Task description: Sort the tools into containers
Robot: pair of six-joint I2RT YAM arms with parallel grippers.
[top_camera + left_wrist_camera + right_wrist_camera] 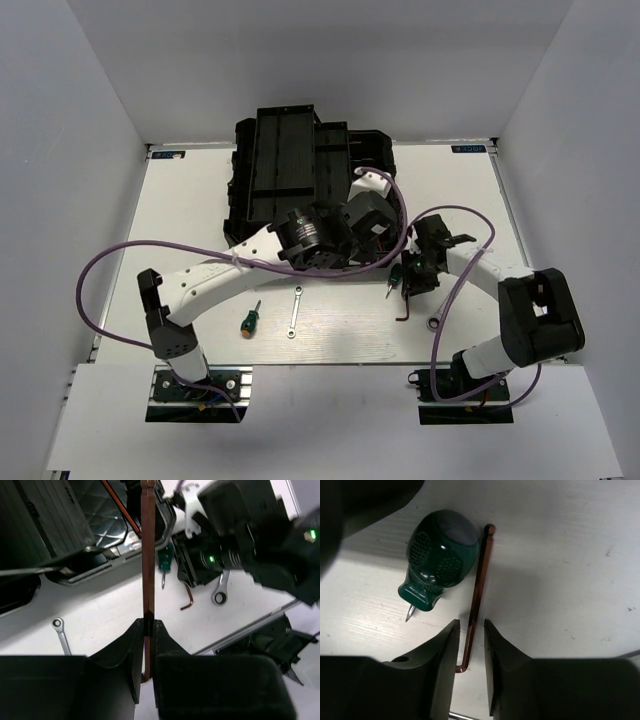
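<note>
Trouble spots, far as I can tell: left gripper (148,625) is pinched shut on a brown hex key (148,555). It's got it down by the bend, with the long shaft poking out toward the bins (285,160) at the far middle of the table (180,200). That's a skinny thing held at one end, so it could swivel in the pads, or clip a bin wall going in and drop into the wrong slot. Right gripper (471,630) is low over the table at near right, jaws a little apart and straddling a second key (479,580). Nothing's held there yet, gaps show on both sides. Green screwdriver (437,560) lies just beside that key, so a closing finger could nudge it and set it rolling, or the flat key could skate out instead of lifting. The two wrists are also pretty crowded, so a bump or cable snag looks possible. Other screwdriver (249,320) and a wrench (294,312) sit near left, another wrench (435,321) near right, all loose on the table.
</note>
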